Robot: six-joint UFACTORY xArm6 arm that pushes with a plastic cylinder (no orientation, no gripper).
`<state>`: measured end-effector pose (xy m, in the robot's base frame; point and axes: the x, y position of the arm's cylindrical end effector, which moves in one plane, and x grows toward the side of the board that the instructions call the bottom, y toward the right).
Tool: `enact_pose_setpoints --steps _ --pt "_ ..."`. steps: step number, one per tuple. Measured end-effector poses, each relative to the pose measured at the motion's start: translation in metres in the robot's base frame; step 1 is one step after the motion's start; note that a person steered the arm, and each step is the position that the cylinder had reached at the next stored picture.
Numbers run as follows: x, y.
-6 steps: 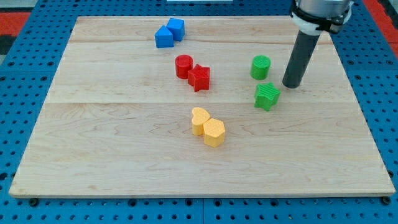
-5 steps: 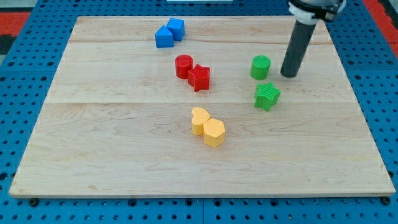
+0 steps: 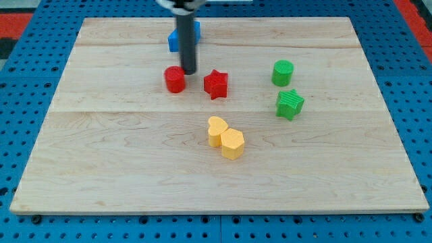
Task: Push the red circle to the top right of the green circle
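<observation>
This looks like a robotics lab bench: a pale wooden board (image 3: 223, 182) sits on a blue perforated mounting plate (image 3: 20, 135) with regular rows of holes, the sort used for fixing test rigs. Small coloured plastic blocks lie scattered on the board, and a dark rod comes down from the view's top.

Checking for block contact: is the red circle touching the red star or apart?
Apart. Bare wood shows between the red circle and the red star; my tip stands just above that gap, beside the circle.

rod (image 3: 183, 34) cut by top edge, hiding blue blocks (image 3: 173, 42)
</observation>
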<state>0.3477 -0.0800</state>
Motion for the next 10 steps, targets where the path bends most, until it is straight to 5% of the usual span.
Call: enact_pose_setpoints --steps 1,3,4,10 --pt "0.005 -0.03" --pt "0.085 -0.125" --pt "0.11 -0.093" --pt "0.014 0.029"
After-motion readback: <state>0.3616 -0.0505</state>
